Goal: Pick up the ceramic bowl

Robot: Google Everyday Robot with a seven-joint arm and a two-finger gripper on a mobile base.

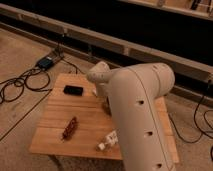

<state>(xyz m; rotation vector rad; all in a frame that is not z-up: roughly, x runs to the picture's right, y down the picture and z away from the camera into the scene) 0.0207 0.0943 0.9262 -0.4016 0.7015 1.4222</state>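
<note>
Over the wooden table (82,117), the bent arm (137,107) hides its gripper.

Cream-white arm (137,115) hides the claw over pale wooden table (85,112) — black device (73,90), reddish-brown packet (69,128), white bottle (108,141).

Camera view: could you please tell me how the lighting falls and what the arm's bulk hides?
Camera view: dim, warm light on the wooden table, with the background above it almost black. The pale arm covers most of the ceramic bowl, leaving a dark sliver. The tool reaches down there, at the arm's edge.
</note>
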